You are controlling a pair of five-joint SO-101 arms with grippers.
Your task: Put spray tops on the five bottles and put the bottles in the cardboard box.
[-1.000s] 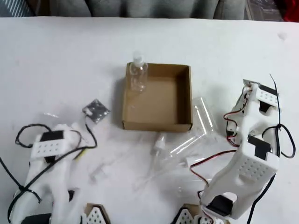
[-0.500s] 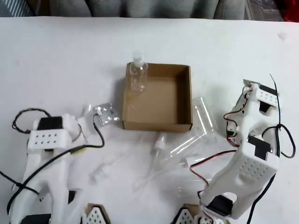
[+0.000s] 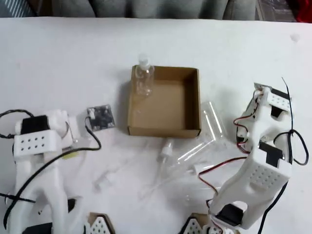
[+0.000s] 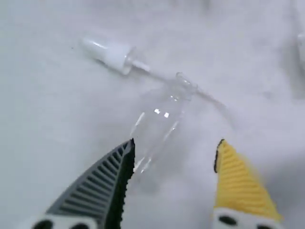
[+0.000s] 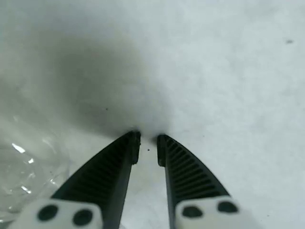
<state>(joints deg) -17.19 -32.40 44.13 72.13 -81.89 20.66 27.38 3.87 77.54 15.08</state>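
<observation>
- Two arms sit at the near edge of the white table [image 3: 73,58] in the high view. The left arm [image 3: 31,146] and the right arm [image 3: 263,165] are well apart.
- One cardboard box [image 3: 187,105] lies open between them, farther in. A capped bottle [image 3: 144,80] stands upright in its far corner on the left arm's side.
- At least three uncapped clear bottles lie on the table. One [image 3: 213,118] is just beside the box wall that faces the right arm, and another is near the box's front wall. A loose spray top [image 3: 165,152] lies next to the second one.
- Left wrist view: the left gripper [image 4: 175,143] is spread wide and grips nothing. It has a grey finger [image 4: 112,181] and a yellow finger [image 4: 238,181].
- A clear bottle [image 4: 159,121] lies on its side with its base between the fingertips. It is close to the grey tip and apart from the yellow one; whether the grey tip touches it I cannot tell. Its open neck points away from the gripper.
- A white spray top [image 4: 107,50] lies just beyond that neck, and its thin tube runs past the mouth.
- Right wrist view: the right gripper [image 5: 147,138] is almost closed, with a thin slit between its black fingers [image 5: 109,176] and nothing in it. Its tips point at the bare table.
- Some clear plastic [image 5: 19,176] lies beside one finger, too faint to name.
</observation>
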